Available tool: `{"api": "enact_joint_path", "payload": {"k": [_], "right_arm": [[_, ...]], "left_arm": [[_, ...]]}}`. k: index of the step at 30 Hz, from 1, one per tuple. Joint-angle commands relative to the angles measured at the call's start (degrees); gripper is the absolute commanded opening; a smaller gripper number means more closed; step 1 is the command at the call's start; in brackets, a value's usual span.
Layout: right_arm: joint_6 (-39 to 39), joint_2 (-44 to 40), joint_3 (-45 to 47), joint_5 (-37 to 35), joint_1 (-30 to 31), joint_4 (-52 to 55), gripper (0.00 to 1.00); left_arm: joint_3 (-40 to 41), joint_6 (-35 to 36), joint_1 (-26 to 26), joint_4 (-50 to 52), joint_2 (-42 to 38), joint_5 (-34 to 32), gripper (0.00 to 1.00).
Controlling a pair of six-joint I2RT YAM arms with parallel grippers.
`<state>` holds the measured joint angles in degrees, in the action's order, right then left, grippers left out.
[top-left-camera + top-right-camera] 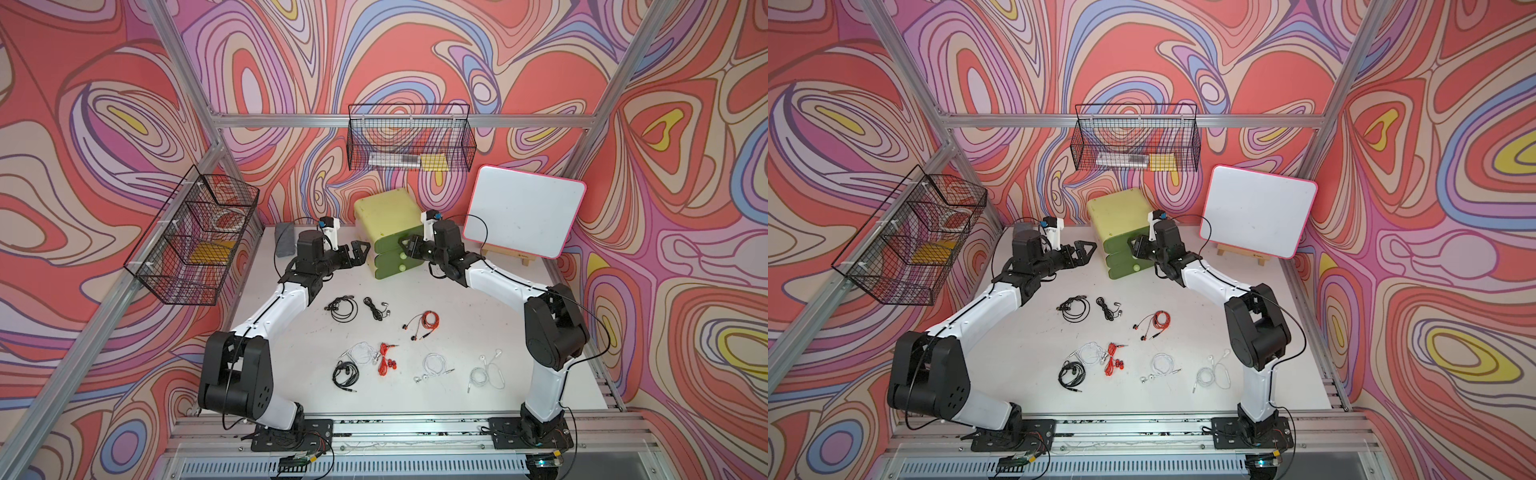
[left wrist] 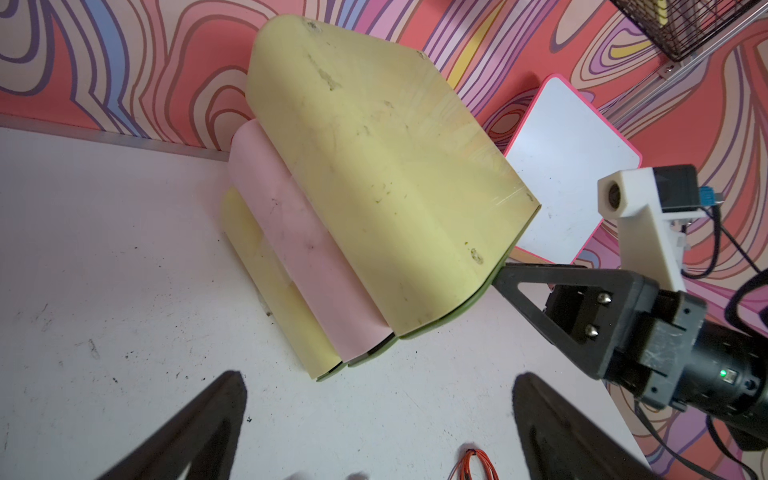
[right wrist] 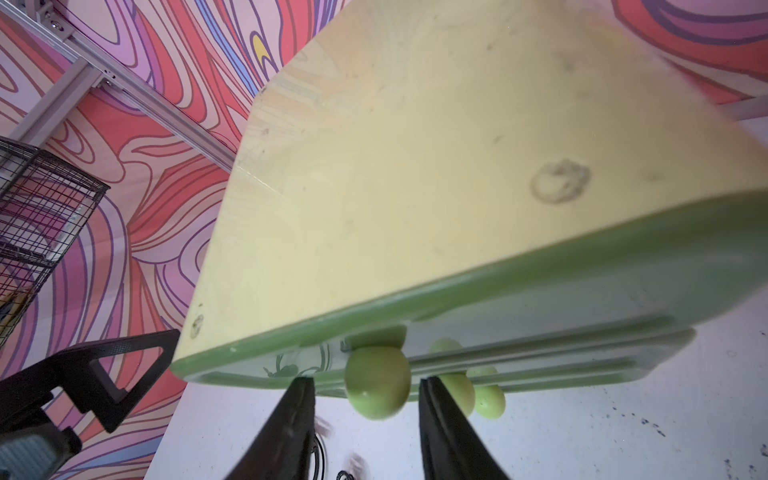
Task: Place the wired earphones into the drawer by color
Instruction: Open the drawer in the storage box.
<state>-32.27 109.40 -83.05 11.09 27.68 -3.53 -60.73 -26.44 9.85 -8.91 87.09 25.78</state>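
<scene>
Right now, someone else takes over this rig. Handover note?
Left pincer: open, empty, beside the drawer unit.
Right pincer: open, fingers either side of the top drawer knob, not clamped.
Earphones: all eight lie loose on the table. Black sets, red sets, white sets.
Done: nothing sorted; the drawers look shut.
Left: grip the knob, pull the drawer open, then put every set away by color.
</scene>
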Motion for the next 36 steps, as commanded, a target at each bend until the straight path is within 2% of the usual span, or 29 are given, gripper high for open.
{"api": "enact_joint_path", "payload": {"k": [1, 5, 19, 36], "right_arm": [[0.1, 1.5, -1.6, -1.8, 0.4, 0.3, 0.40], [0.1, 2.4, -2.4, -1.8, 0.4, 0.3, 0.34], [1.4, 3.9, -5.0, -2.6, 0.4, 2.0, 0.25], [1.8, 3.5, -5.0, -2.0, 0.4, 3.3, 0.23]], "left_arm": [[-2.3, 1.4, 0.3, -0.1, 1.4, 0.6, 0.99], [-3.1, 1.7, 0.3, 0.1, 2.9, 0.8, 0.99], [-4.8, 1.5, 0.3, 0.8, 4.7, 0.7, 0.99], [-7.7, 0.5, 0.3, 0.4, 8.1, 1.0, 0.99]]}}
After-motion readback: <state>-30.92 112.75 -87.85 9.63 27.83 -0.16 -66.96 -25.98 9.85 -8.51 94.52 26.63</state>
